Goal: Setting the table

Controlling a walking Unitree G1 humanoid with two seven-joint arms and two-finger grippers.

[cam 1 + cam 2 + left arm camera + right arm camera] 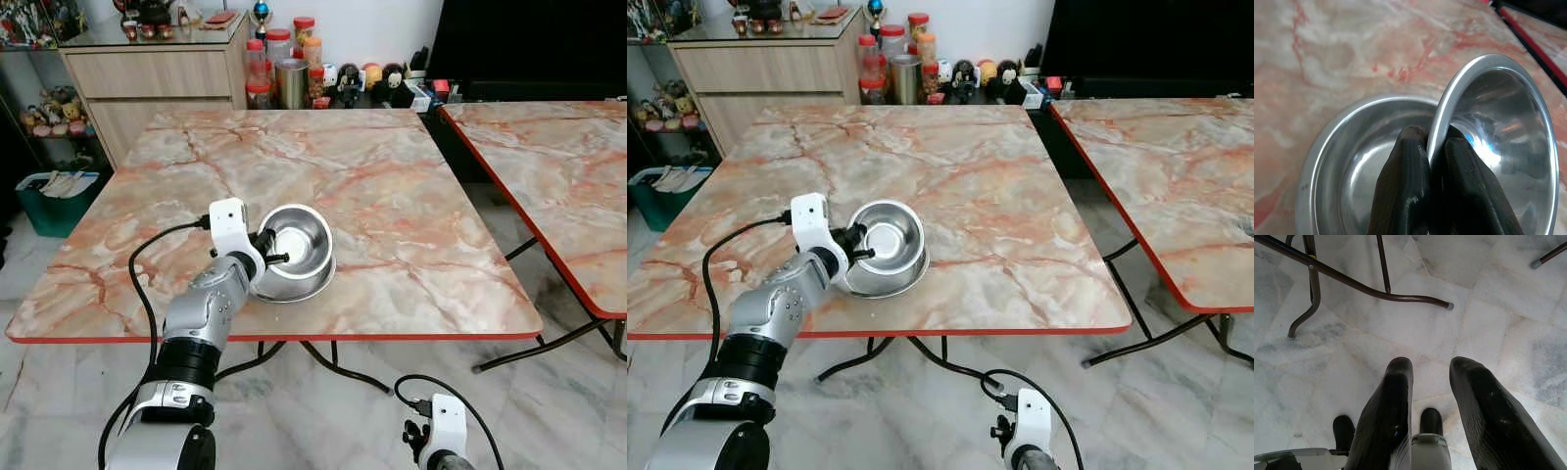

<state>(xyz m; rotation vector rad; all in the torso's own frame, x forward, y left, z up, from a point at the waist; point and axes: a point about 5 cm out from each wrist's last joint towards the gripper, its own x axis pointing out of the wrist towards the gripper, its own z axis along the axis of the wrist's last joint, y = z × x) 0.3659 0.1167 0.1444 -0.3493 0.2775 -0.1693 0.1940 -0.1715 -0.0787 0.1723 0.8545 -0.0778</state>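
Two steel bowls sit near the front edge of the marble table (pixel 392 176). The upper bowl (pixel 299 237) is tilted up out of the lower bowl (pixel 306 286), which rests flat on the table. My left gripper (pixel 274 257) is shut on the upper bowl's near rim; in the left wrist view its fingers (pixel 1405 181) pinch the thin rim of the upper bowl (pixel 1508 127) above the lower bowl (pixel 1352 161). My right gripper (pixel 1430 382) hangs below table height over the tiled floor, fingers open with nothing between them.
A second marble table (pixel 549 166) stands to the right across a narrow gap. Jars and figurines (pixel 294 69) line a shelf behind the table, beside a wooden cabinet (pixel 157 78). A teal bin (pixel 54 201) sits at the left. Metal table legs (pixel 1352 279) cross the floor.
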